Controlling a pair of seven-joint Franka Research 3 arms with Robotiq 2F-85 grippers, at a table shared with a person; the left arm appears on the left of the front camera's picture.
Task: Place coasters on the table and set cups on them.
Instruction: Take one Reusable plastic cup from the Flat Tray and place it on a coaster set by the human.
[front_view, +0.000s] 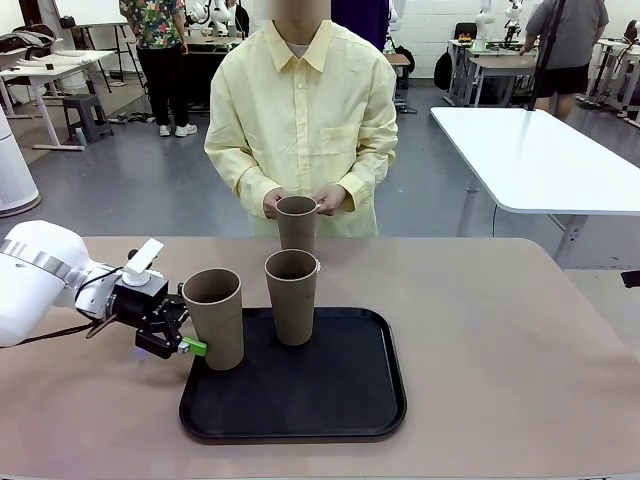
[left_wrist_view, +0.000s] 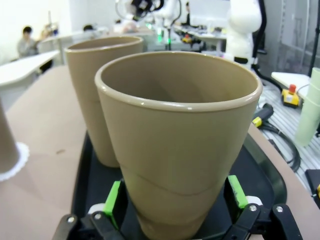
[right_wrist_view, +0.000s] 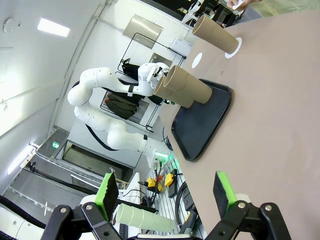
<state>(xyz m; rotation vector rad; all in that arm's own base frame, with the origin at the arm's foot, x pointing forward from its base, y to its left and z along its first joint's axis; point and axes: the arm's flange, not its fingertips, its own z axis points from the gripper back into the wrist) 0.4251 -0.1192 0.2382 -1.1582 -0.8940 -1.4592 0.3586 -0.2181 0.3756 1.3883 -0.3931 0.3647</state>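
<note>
Two brown cups stand on the black tray (front_view: 300, 432). My left gripper (front_view: 192, 340) is open at the tray's left edge, with the near cup (front_view: 215, 318) low between its fingers. In the left wrist view its green pads (left_wrist_view: 114, 200) flank that cup (left_wrist_view: 180, 150) closely, and the second cup (left_wrist_view: 100, 95) stands behind it. A third cup (front_view: 296, 222) stands on the table (front_view: 500, 340) at the far edge, near the person's hands, on a lacy white coaster (right_wrist_view: 235, 47). Another coaster (right_wrist_view: 197, 59) lies bare on the table. My right gripper (right_wrist_view: 165, 190) is open, holding nothing.
The second cup (front_view: 291, 296) stands mid-tray, close to the right of the flanked one. The person stands at the table's far edge. The right half of the table is bare. A white-topped table (front_view: 540, 160) stands behind on the right.
</note>
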